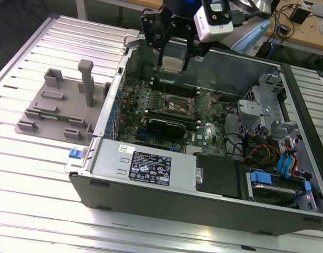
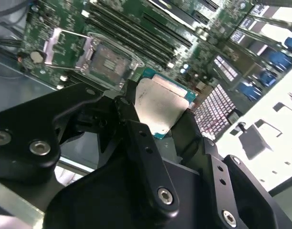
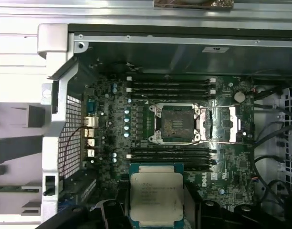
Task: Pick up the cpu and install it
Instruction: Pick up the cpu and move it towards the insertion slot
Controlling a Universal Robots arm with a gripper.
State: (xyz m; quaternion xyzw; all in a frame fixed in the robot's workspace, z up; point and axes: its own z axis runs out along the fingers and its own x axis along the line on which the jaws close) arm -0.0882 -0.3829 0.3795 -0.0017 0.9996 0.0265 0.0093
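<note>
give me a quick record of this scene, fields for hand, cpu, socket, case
hand: shut on the cpu, above the open case
cpu: held by its edges over the board, not in the socket
socket: empty, cover swung open
case: lying flat, side panel off

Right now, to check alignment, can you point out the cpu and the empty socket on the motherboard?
cpu [image 3: 156, 196]: first wrist view, middle of its silver top.
socket [image 3: 175, 124]: first wrist view, centre of its dark contact field.
</note>
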